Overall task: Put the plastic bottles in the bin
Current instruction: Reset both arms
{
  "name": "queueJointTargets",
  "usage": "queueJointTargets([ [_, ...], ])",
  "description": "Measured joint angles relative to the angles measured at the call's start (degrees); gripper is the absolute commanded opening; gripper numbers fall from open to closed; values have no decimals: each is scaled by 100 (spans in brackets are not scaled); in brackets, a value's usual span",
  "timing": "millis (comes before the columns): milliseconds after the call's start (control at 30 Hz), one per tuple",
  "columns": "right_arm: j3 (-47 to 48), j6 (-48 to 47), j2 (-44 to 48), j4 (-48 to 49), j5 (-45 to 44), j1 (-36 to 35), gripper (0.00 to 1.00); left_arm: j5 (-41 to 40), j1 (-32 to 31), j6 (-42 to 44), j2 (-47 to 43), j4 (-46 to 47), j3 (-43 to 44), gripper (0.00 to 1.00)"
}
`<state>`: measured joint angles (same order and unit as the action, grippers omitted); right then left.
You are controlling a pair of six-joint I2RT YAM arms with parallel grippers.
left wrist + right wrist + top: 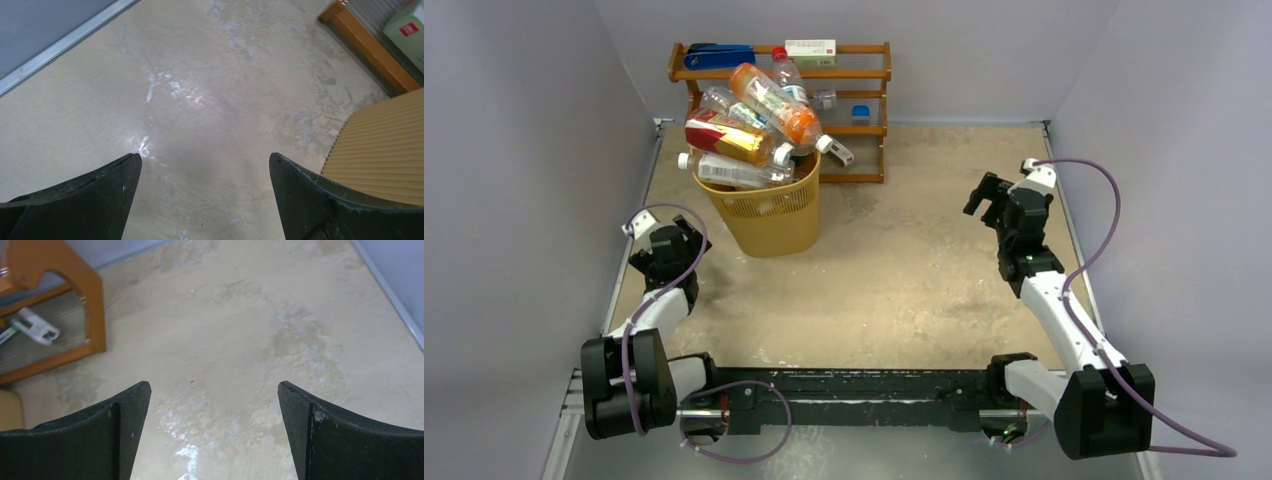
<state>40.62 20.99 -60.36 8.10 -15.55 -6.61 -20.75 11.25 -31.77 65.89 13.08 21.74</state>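
The plastic bottles (746, 135), clear drink bottles with coloured labels and caps, are heaped in the bin (769, 220), a yellow mesh-sided plastic wastebasket with a rounded-square rim, and the heap rises well above that rim. Uppermost lies an orange bottle with a white cap (776, 104), tilted with its cap out past the rim on the right. Beneath it are a bottle with a red and yellow label (729, 137) and a clear bottle with a white label (727, 172), both on their sides. A clear bottle with a red cap (786, 70) sits at the back of the heap; whether it touches the rack behind cannot be told.

The bin stands at the far left of the scuffed beige worktop (904, 280). Just behind it is a brown wooden shelf rack (872, 75), with a blue stapler (719, 55) and a white and green box (810, 49) on its top shelf and a small white stapler-like item (840, 153) on a lower one.

The left gripper (686, 235) hangs near the bin's left side, apart from it, its jaws spread wide with nothing between them; its wrist view shows bare worktop between the fingers (100, 200) and the bin's ribbed wall (385, 150) at the right. The right gripper (987, 197) is well apart, at the worktop's right side, jaws likewise wide and holding nothing, over bare worktop.
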Motion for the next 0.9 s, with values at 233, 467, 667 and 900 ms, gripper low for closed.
queueJointTargets([
  [233, -452, -52, -109, 796, -11, 549, 100, 568, 0, 492, 376, 1043, -142, 99],
  [467, -616, -173, -341, 1416, -26, 732, 100, 994, 2, 743, 883, 2028, -376, 99],
  [667, -1049, -352, -409, 1945, -37, 914, 100, 1493, 90, 887, 1434, 2691, -450, 99],
  [900, -1412, -490, -527, 2610, -44, 1045, 100, 2028, 208, 892, 1759, 3285, -450, 99],
])
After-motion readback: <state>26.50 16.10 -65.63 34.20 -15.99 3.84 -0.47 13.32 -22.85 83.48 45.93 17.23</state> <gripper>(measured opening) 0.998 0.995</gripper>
